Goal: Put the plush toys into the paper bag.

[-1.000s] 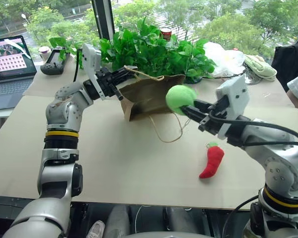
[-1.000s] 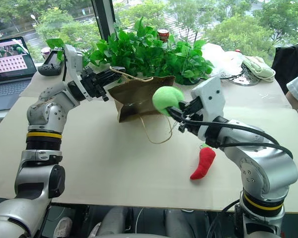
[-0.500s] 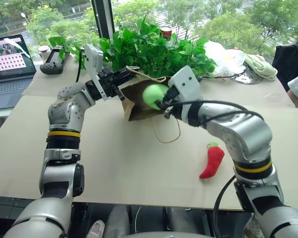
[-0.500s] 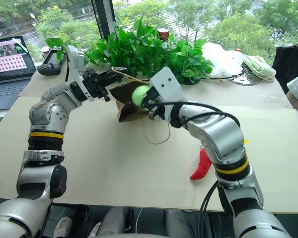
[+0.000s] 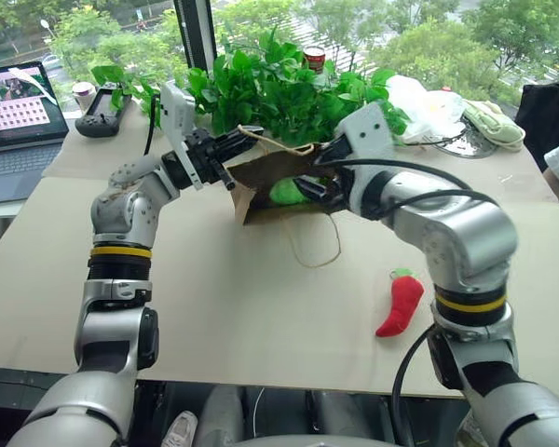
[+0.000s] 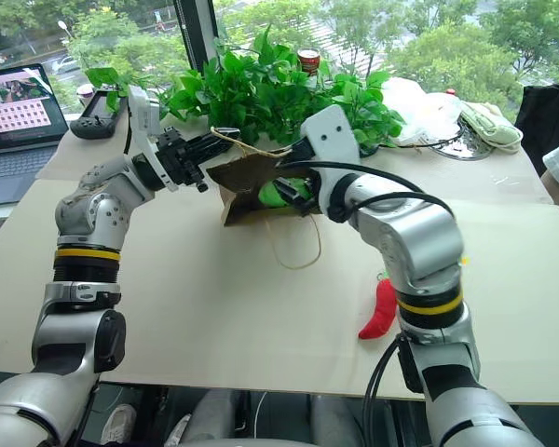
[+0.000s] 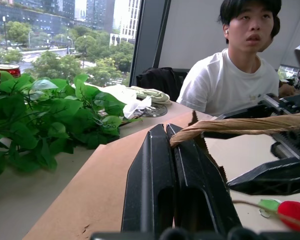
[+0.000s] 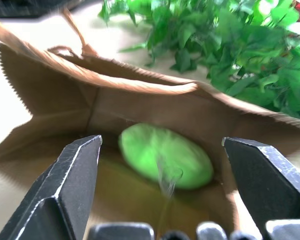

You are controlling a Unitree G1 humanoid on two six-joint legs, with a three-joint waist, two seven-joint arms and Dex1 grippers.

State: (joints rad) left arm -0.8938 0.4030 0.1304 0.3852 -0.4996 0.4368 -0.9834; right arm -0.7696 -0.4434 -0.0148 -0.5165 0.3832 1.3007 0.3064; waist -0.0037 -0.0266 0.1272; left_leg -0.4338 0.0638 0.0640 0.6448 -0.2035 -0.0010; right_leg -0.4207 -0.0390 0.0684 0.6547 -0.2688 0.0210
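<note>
The bench (image 5: 214,307) carries the paper bag (image 5: 261,177) lying on its side at 12 o'clock, mouth toward the robot. The left claw (image 5: 225,149) is pinched on its handle. The right claw (image 8: 165,165) gapes, empty, at the mouth. The green toy (image 8: 165,155) lies inside. The red chili toy (image 5: 400,303) lies at 4 o'clock, stem pointing away.

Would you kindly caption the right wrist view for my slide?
Open right gripper at the paper bag mouth, the green plush toy lying released inside.
</note>
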